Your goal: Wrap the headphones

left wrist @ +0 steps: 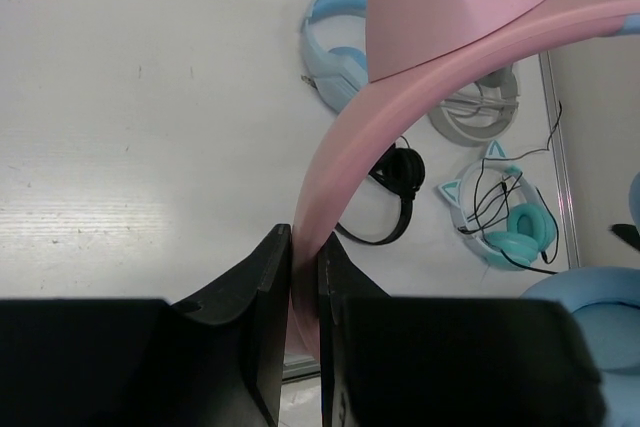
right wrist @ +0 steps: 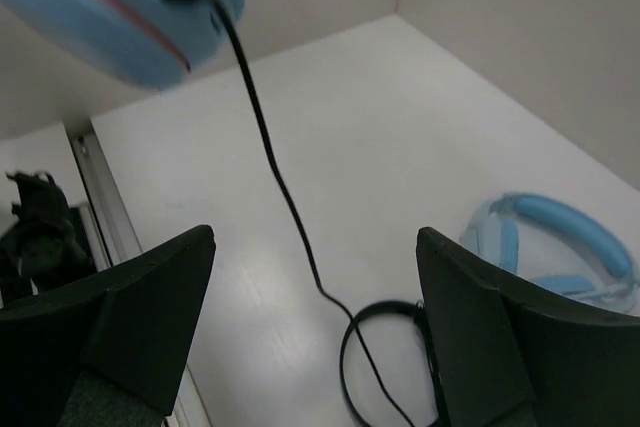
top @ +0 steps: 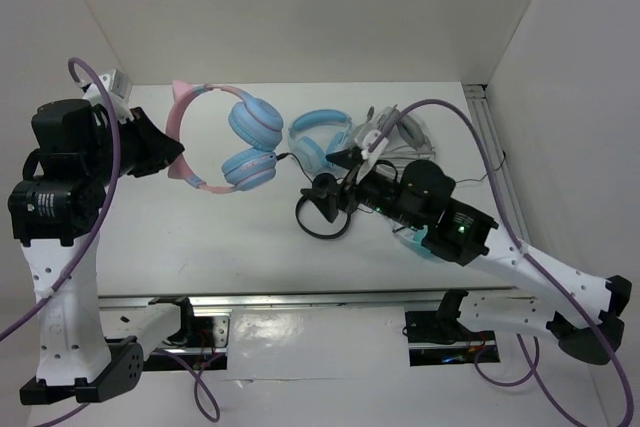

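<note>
Between left fingers (left wrist: 265, 292) — headphones (top: 255, 123), seemingly aloft

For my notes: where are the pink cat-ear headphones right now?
In the top view the headphones are held left of centre by the left gripper, the all-blue headphones just to their right.

What you cannot see well around the headphones (top: 225, 137)

In the left wrist view their headband (left wrist: 400, 127) runs out at the right edge, and an ear cup (left wrist: 590, 317) is cut by the right edge. In the right wrist view another cup (right wrist: 90, 7) is blurred and cut by the top edge, and the cable (right wrist: 272, 157) leaves at the bottom edge. To the right of the headphones in the top view, the right arm (top: 440, 202) covers most of the teal headphones (top: 420, 245).
</note>
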You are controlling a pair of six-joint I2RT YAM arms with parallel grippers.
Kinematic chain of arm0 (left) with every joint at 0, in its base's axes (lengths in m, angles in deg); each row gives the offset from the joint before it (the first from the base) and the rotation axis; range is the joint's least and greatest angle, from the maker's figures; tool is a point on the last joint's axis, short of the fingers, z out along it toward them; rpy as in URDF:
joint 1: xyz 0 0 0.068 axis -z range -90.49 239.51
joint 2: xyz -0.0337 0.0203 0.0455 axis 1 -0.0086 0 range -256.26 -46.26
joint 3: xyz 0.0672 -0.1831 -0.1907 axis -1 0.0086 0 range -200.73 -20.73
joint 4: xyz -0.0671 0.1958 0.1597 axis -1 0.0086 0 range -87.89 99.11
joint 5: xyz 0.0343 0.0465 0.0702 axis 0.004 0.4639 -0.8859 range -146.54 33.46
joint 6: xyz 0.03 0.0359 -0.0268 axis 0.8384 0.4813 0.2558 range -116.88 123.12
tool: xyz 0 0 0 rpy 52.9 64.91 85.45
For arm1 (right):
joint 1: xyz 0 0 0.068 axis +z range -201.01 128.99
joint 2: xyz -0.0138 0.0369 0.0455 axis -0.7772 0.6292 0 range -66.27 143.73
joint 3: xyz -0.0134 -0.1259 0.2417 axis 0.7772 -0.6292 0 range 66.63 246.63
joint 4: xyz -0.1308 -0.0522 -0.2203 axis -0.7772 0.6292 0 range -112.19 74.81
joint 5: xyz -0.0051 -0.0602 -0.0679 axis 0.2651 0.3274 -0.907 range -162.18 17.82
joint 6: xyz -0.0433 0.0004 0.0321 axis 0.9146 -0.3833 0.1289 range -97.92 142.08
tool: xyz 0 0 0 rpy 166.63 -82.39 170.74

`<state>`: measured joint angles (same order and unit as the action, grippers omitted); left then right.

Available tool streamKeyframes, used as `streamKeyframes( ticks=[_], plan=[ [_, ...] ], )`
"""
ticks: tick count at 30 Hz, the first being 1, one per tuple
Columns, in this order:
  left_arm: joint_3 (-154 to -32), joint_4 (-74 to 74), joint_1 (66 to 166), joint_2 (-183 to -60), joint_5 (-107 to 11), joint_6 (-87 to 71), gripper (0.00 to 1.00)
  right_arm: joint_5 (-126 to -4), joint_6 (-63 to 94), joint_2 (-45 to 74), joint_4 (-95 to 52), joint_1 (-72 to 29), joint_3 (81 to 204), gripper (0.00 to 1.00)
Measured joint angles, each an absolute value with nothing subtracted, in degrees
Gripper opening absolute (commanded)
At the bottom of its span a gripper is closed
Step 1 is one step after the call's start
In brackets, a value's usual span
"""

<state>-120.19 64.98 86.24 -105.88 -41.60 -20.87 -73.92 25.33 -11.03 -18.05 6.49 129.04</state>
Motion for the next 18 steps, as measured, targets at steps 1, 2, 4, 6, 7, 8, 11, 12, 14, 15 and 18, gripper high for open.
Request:
streamKeyframes(
  ticks=[1,2,4,6,7,8,11,12,14,15,18],
  plan=[
    [-120.4,65.0,86.2,-106.1,-41.6,-21.1,0.0,-73.5,25.5,-10.3,-17.4,6.5,127.9,0.89],
    [-120.6,64.9,86.2,-106.3,-41.5,-21.2,0.0,-73.3,25.9,-9.5,-16.7,6.5,127.2,0.89],
    [-120.9,64.8,86.2,-106.5,-41.4,-21.4,0.0,-72.9,26.3,-7.8,-16.4,6.5,127.0,0.87],
    [-121.3,64.9,86.2,-106.5,-41.4,-22.0,0.0,-72.8,26.7,-6.5,-16.5,6.5,127.0,0.72],
    [-121.5,64.8,86.2,-106.5,-41.4,-22.4,0.0,-72.8,26.9,-6.0,-16.5,6.5,127.0,0.59],
    [-121.8,64.8,86.3,-106.4,-41.3,-22.8,0.0,-73.0,27.4,-5.6,-16.7,6.5,127.0,0.43],
    [-122.8,64.6,86.3,-106.4,-41.3,-24.2,0.0,-74.3,27.6,-5.3,-17.8,6.2,126.1,0.37],
    [-123.4,64.7,86.3,-106.4,-41.4,-24.5,0.0,-74.5,27.5,-5.3,-18.4,5.8,125.5,0.35],
    [-124.9,64.7,86.3,-106.4,-41.5,-25.6,0.0,-74.8,27.6,-5.3,-19.4,4.7,124.1,0.19],
    [-125.7,64.7,86.3,-106.3,-41.5,-25.9,0.0,-74.9,27.5,-5.3,-19.8,3.8,123.4,0.12],
    [-128.6,64.7,86.3,-106.1,-41.6,-27.0,0.0,-74.9,26.9,-5.8,-20.5,1.9,121.8,0.0]
  ],
)
